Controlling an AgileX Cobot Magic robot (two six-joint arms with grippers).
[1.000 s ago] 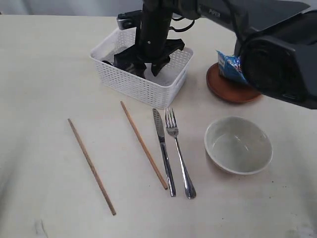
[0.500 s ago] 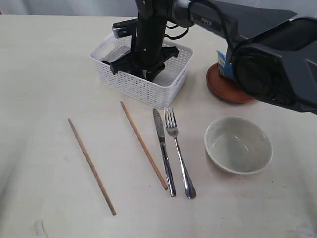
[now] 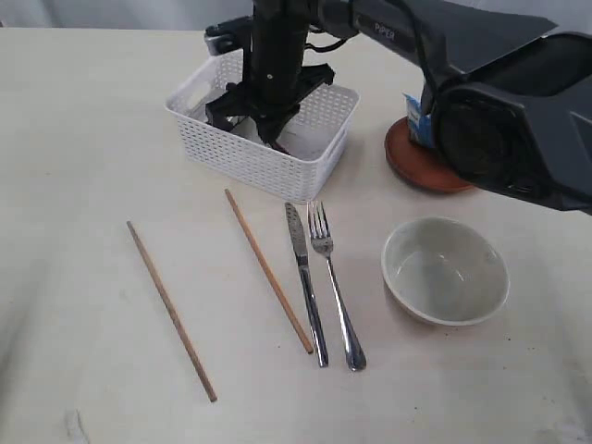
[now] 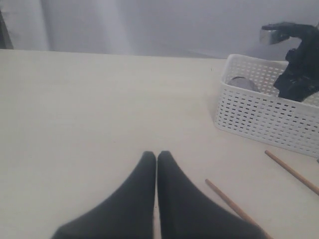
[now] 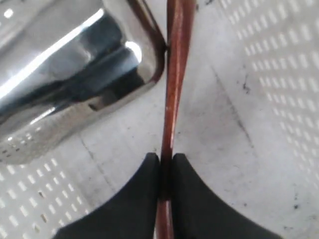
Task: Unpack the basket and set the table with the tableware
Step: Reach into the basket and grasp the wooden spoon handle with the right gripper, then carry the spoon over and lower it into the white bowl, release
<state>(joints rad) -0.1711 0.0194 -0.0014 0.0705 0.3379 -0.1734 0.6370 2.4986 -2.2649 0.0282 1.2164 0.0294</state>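
Note:
The white basket (image 3: 277, 166) stands at the back of the table (image 3: 92, 139). My right gripper (image 5: 166, 158) reaches down into it and is shut on the handle of the dark wooden spoon (image 5: 174, 79), beside the shiny steel cup (image 5: 65, 64). In front of the basket lie two chopsticks (image 3: 171, 310) (image 3: 268, 270), the knife (image 3: 305, 287) and the fork (image 3: 335, 287). The bowl (image 3: 446, 270) sits to their right, the brown plate (image 3: 425, 166) behind it. My left gripper (image 4: 156, 155) is shut and empty, well above bare table, away from the basket (image 4: 264, 117).
A blue snack packet (image 3: 418, 118) rests on the brown plate, partly behind the dark right arm (image 3: 499, 111). One chopstick (image 4: 234, 206) lies well below my left fingertips.
My right gripper has closed on the spoon handle inside the basket. The tableware on the table has not moved.

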